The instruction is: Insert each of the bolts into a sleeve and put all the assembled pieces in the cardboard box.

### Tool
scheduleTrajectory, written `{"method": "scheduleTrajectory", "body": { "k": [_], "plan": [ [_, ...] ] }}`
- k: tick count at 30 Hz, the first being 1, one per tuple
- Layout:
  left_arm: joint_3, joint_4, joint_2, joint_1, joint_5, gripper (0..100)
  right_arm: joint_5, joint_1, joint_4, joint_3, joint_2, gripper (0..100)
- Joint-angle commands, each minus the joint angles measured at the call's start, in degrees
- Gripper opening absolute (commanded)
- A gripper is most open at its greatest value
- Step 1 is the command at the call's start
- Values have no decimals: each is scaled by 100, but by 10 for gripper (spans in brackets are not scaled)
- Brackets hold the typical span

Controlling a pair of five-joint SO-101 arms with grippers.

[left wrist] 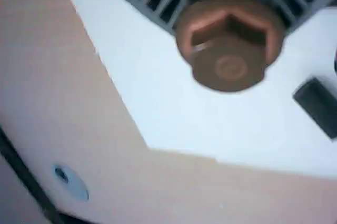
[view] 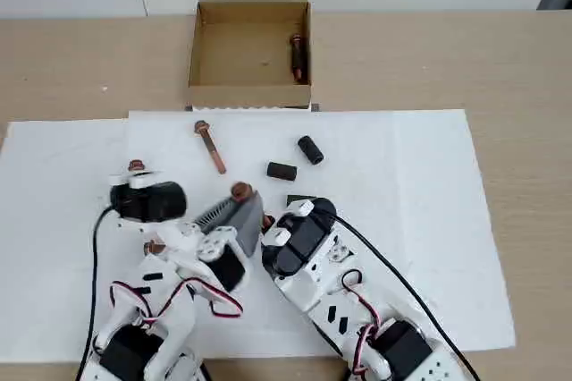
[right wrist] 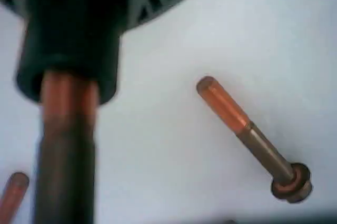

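My left gripper (view: pixel 243 204) is shut on a copper bolt (view: pixel 240 190); its hex head (left wrist: pixel 229 45) sits between the grey ribbed jaws. My right gripper (view: pixel 290 209) is shut on a black sleeve (right wrist: pixel 68 40), and the bolt's shaft (right wrist: pixel 66 150) runs into the sleeve's mouth. Both grippers meet low on the white sheet. A loose bolt (view: pixel 211 147) lies farther up the sheet and shows as a bolt (right wrist: pixel 253 140) in the right wrist view. Two loose black sleeves (view: pixel 310 149) (view: pixel 281 171) lie near the middle. The cardboard box (view: pixel 250 95) holds one assembled piece (view: pixel 298 57).
A white paper sheet (view: pixel 402 220) covers the wooden table. Two more bolt heads (view: pixel 136 166) (view: pixel 154 247) show beside the left arm. One black sleeve (left wrist: pixel 316 105) is near the held bolt. The upper right part of the sheet is bare.
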State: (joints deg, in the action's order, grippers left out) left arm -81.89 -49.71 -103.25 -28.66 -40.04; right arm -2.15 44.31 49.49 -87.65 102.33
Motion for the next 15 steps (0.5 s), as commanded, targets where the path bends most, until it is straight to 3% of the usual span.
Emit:
{"method": "scheduleTrajectory", "body": {
  "k": [1,8,15],
  "plan": [
    [22,-167,-70,-308,149,6,-202,48,-154,237,-13,2],
    [-145,-765,-70,-791,466,6,-237,48,-382,246,-13,2],
    [-163,-818,-70,-905,932,12,-237,48,-391,229,-13,2]
  ]
}}
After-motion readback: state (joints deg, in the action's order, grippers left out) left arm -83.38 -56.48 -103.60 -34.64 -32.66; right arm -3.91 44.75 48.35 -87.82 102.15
